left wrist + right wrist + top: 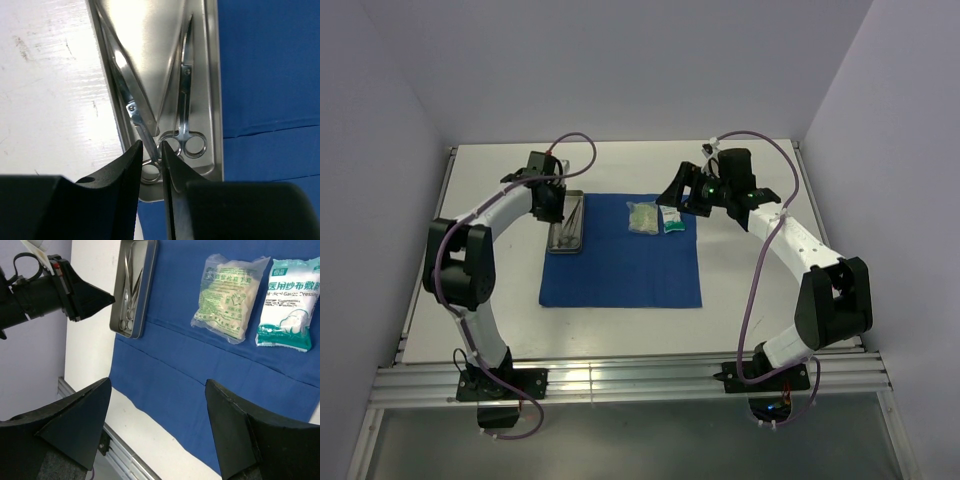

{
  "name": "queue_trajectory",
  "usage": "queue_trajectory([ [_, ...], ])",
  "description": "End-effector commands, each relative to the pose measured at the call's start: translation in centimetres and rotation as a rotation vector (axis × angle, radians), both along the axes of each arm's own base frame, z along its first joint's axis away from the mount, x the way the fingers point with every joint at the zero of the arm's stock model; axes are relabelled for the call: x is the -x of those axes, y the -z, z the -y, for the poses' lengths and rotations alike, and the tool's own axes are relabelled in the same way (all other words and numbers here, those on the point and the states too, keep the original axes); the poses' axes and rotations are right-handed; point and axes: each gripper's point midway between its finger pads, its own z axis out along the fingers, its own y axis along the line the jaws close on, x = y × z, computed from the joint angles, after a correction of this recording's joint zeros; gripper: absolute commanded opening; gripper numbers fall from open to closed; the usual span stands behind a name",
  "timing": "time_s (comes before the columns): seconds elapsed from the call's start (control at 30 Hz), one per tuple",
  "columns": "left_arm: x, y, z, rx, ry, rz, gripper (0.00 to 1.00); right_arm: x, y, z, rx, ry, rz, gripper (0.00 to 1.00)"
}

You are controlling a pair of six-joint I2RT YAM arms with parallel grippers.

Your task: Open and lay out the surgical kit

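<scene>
The royal-blue cloth (620, 262) lies spread flat on the table. The steel tray (567, 222) sits on its left edge and holds two ring-handled scissors (186, 100) and thin tweezers (145, 95). My left gripper (151, 150) is raised over the tray's left side. Its jaws are nearly closed and empty above the scissors (131, 107), which still rest in the tray. Two packets, a whitish one (227, 295) and a green-and-white one (290, 302), lie on the cloth's far right. My right gripper (157, 385) is wide open and empty, above the cloth near the packets.
The white table (740, 320) is walled at the back and on both sides. A metal rail (620, 380) runs along the near edge. The left arm's gripper (75, 287) shows beside the tray (135, 287) in the right wrist view.
</scene>
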Motion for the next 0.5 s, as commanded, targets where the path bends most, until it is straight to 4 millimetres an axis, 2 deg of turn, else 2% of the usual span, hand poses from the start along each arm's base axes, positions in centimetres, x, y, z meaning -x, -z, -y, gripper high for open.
queue_trajectory([
  [0.0, -0.2, -3.0, 1.0, 0.025, 0.008, 0.088, 0.26, -0.1, -0.4, 0.1, 0.023, -0.005, 0.026, 0.83],
  [0.13, 1.5, -2.5, 1.6, 0.046, 0.046, 0.057, 0.27, 0.0, -0.3, 0.1, 0.024, -0.006, 0.026, 0.83],
  [0.47, 3.3, -0.2, 2.3, 0.009, 0.085, 0.011, 0.29, -0.2, -0.1, 0.2, 0.028, -0.003, 0.021, 0.83],
])
